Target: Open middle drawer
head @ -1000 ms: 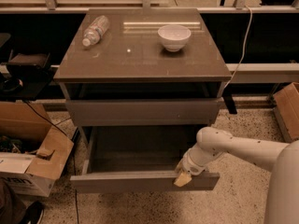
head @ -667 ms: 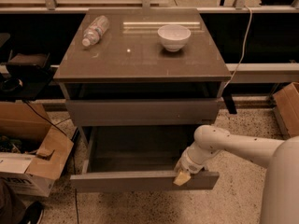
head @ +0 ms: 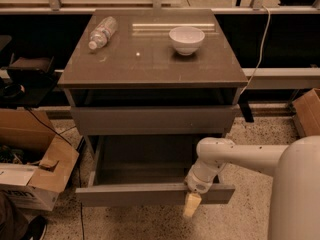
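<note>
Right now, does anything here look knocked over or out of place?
Only the water bottle: it lies on its side at the back left of the cabinet top, while the bowl stands upright. The middle drawer is pulled out, with the tool at its front panel's right part; that looks intended.

Item count, as I see it:

- One cabinet (head: 150,66).
- Two drawer fronts: one upper front (head: 152,120) and one middle drawer (head: 145,195), nearer.
- One bottle (head: 102,32), far left on top.
- One bowl (head: 186,39), far right on top.
- Two cardboard boxes: left box (head: 30,179) and right box (head: 307,111).
- One gripper (head: 192,204), mine, at the middle drawer's front, right of centre.
</note>
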